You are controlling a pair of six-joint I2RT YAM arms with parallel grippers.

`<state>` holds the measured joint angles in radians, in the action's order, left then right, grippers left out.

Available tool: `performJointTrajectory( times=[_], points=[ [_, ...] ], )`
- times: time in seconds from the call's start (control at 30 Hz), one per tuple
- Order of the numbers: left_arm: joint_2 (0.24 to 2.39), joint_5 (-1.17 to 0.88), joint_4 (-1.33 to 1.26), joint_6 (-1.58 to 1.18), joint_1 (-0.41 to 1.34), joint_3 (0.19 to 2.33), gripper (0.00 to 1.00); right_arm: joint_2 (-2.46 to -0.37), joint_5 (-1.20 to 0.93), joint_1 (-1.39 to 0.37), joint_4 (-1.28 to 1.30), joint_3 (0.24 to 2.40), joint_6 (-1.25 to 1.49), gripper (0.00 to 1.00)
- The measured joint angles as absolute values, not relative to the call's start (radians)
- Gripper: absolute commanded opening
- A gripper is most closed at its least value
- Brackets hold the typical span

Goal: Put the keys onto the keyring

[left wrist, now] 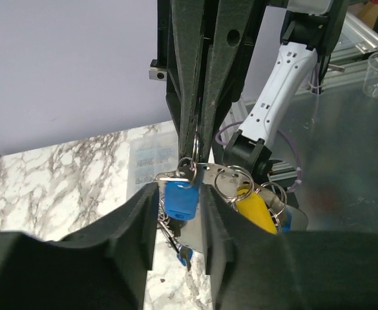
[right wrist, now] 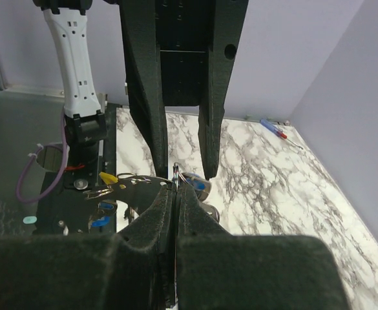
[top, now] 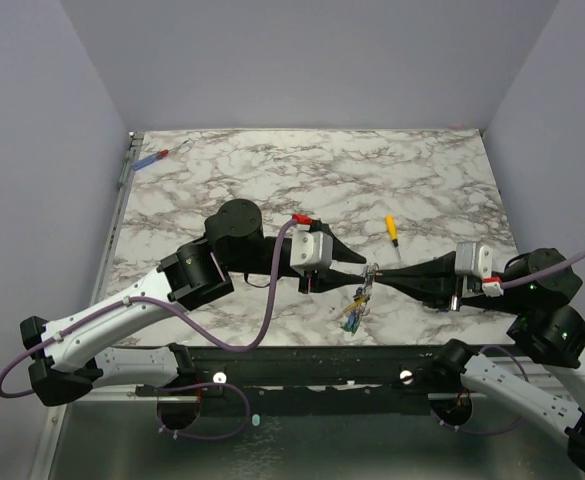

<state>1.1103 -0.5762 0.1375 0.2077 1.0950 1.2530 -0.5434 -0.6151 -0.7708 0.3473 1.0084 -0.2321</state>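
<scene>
My right gripper (top: 376,272) (right wrist: 176,190) is shut on the keyring (right wrist: 175,170), a thin silver loop held above the table's front middle. A blue-tagged key (left wrist: 179,197) hangs from that loop (left wrist: 187,164). My left gripper (top: 365,268) (left wrist: 179,195) is open, its fingers (right wrist: 157,123) either side of the blue tag with small gaps. Beside it a flat silver piece (left wrist: 222,178) carries small rings and a yellow-tagged key (left wrist: 253,204). The bunch of keys (top: 353,312) dangles below both gripper tips.
A yellow-handled screwdriver (top: 392,228) lies just behind the grippers. A red-and-blue screwdriver (top: 152,158) (right wrist: 274,128) lies at the far left corner. A clear plastic box (left wrist: 148,157) sits on the marble below the keys. The black front rail (top: 302,360) runs along the near edge.
</scene>
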Motion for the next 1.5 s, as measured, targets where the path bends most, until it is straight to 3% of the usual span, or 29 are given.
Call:
performJointTrajectory(
  times=[0.17, 0.53, 0.87, 1.1, 1.5],
  points=[
    [1.105, -0.575, 0.137, 0.208, 1.095, 1.253, 0.52, -0.543, -0.615, -0.771, 0.348, 1.009, -0.232, 0.01],
    [1.091, -0.577, 0.113, 0.199, 1.095, 1.253, 0.45, -0.543, -0.615, -0.771, 0.347, 1.009, -0.232, 0.01],
    [1.123, -0.581, 0.091, 0.191, 1.095, 1.253, 0.31, -0.543, -0.615, -0.771, 0.347, 1.009, -0.231, 0.01],
    [1.127, -0.595, 0.091, 0.18, 1.095, 1.253, 0.0, -0.543, -0.612, -0.77, 0.347, 1.009, -0.226, 0.01],
    [1.126, -0.606, 0.059, 0.173, 1.095, 1.253, 0.0, -0.527, -0.588, -0.769, 0.276, 0.98, -0.173, 0.01]
  ],
)
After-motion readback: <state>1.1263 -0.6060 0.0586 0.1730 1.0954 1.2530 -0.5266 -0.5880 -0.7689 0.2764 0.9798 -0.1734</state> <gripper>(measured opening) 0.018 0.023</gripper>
